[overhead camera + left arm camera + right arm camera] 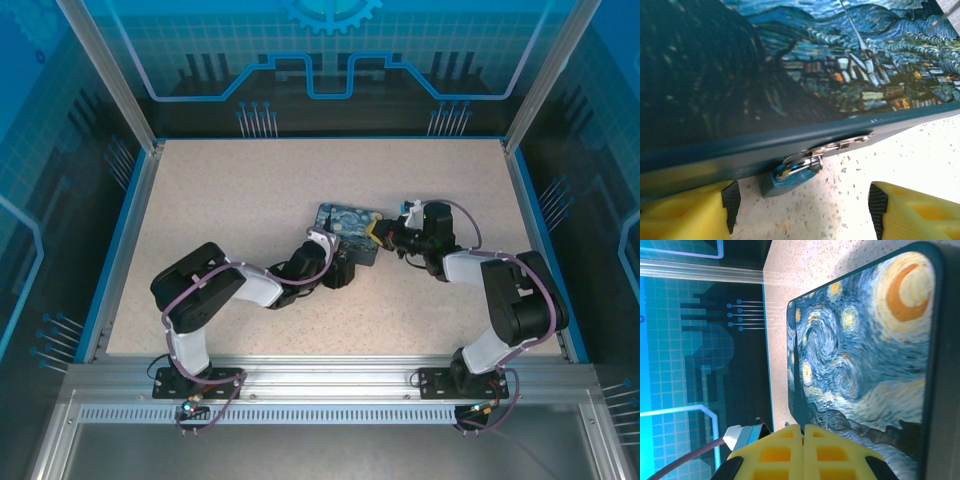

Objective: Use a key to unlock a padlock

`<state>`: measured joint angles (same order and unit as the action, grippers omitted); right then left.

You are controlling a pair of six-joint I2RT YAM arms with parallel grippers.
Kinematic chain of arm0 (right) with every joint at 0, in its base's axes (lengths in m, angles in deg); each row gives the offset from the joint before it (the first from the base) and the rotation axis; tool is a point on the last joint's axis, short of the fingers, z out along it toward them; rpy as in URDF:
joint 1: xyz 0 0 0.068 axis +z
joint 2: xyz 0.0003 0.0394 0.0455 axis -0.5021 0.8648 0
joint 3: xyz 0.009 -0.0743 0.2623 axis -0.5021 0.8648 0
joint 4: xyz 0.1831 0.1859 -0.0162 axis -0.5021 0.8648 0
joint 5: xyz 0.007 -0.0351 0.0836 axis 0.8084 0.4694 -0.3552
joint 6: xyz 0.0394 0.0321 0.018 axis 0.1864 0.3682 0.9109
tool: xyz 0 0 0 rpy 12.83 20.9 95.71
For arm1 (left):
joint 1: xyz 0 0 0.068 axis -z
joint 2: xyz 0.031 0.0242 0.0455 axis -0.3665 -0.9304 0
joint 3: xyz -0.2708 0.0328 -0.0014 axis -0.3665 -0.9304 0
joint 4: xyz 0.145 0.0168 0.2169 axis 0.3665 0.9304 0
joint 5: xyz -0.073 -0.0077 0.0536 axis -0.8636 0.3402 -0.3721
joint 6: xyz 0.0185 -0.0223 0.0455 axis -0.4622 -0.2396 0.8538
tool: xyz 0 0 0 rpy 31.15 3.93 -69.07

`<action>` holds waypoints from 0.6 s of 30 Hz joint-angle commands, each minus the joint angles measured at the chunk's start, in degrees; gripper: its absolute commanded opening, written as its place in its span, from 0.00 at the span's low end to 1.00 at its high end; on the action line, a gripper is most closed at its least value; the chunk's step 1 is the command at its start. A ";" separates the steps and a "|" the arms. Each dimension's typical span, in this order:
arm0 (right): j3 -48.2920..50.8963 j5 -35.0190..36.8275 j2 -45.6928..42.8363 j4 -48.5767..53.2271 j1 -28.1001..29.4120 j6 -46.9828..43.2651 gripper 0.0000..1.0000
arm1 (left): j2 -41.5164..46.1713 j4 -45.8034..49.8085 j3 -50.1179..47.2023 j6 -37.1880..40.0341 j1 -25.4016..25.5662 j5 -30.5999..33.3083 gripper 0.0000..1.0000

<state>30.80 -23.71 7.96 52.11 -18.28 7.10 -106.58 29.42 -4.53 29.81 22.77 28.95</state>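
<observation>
The padlock (790, 176), a small blue-grey body with a silver shackle, hangs from the hasp (850, 144) on the near edge of the Starry-Night box (805, 65) and rests on the table. My left gripper (802, 215) is open. Its yellow fingers (687, 210) stand either side of the padlock and just short of it, touching nothing. My right gripper (803, 426) is shut above the box lid (865, 350). A thin dark sliver, the key (800, 413), pokes out between its tips. From above, both grippers (348, 262) (382, 236) meet at the box (345, 222).
The box lies mid-table on the speckled surface (250, 200). Blue rails (120, 240) and aluminium posts (110, 80) border the table. Purple cables (200, 285) run along both arms.
</observation>
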 commanded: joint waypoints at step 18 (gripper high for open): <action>-0.77 -2.03 2.71 -1.19 -2.05 -0.52 0.00 | -7.23 -13.83 4.88 -14.83 0.17 -9.33 0.70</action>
<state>30.73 -24.63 9.82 52.06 -19.44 7.10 -112.09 20.46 -0.77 19.03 22.99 21.69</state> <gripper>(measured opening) 0.062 0.700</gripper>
